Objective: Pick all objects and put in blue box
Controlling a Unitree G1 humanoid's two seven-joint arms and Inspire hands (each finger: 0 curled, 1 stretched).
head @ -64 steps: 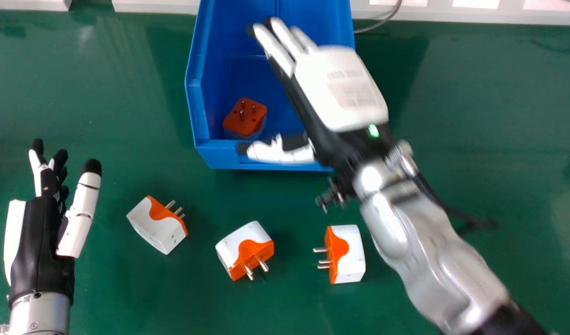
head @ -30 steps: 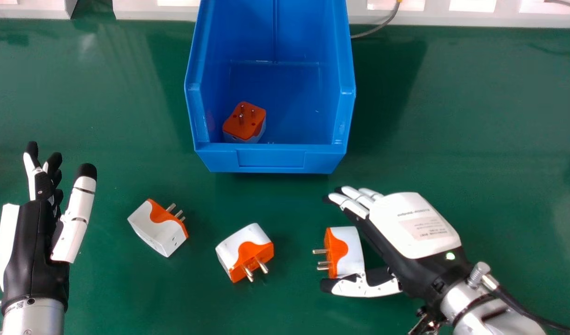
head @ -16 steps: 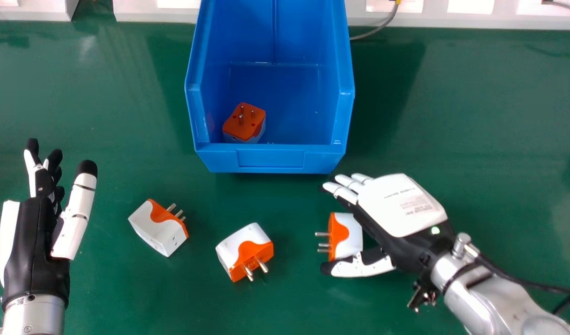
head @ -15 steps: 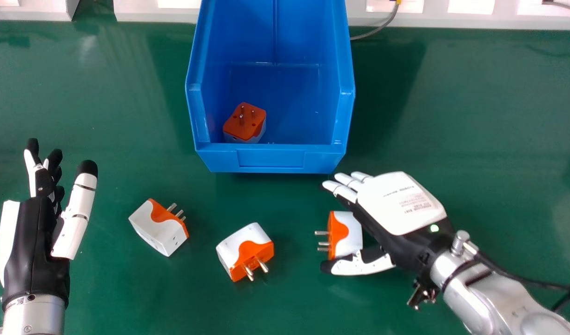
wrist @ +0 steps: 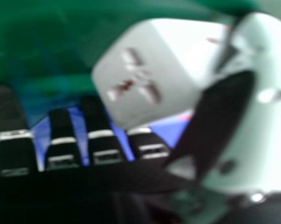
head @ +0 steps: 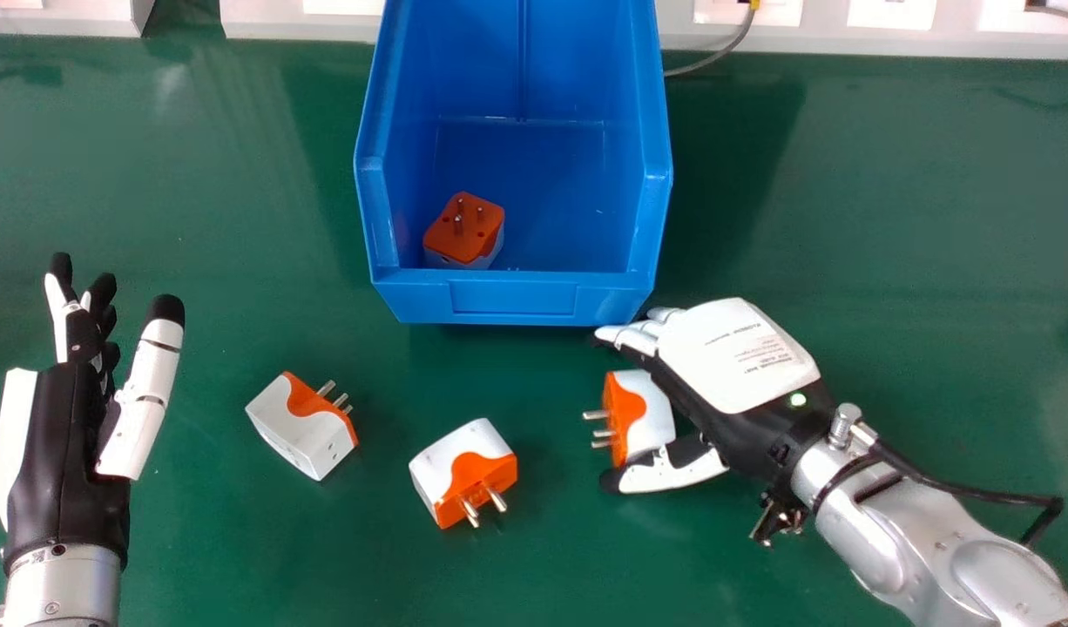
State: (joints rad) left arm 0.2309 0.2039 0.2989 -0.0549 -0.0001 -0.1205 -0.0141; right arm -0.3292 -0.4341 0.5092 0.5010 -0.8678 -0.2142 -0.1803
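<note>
Rightmost adapter (head: 651, 416): has shifted towards the blue box (head: 517, 299), moving with the right hand (head: 733, 357); box not reached.
Right fingers (head: 632, 338): roughly straight, thumb (head: 678, 475) against the adapter; secure hold unconfirmed.
Left hand (head: 68, 461): idle, view's left, fingers relaxed.
Boxed adapter (head: 464, 228): one, unchanged.
Transfer: apparently a nudge before lifting; three adapters outstanding.
</note>
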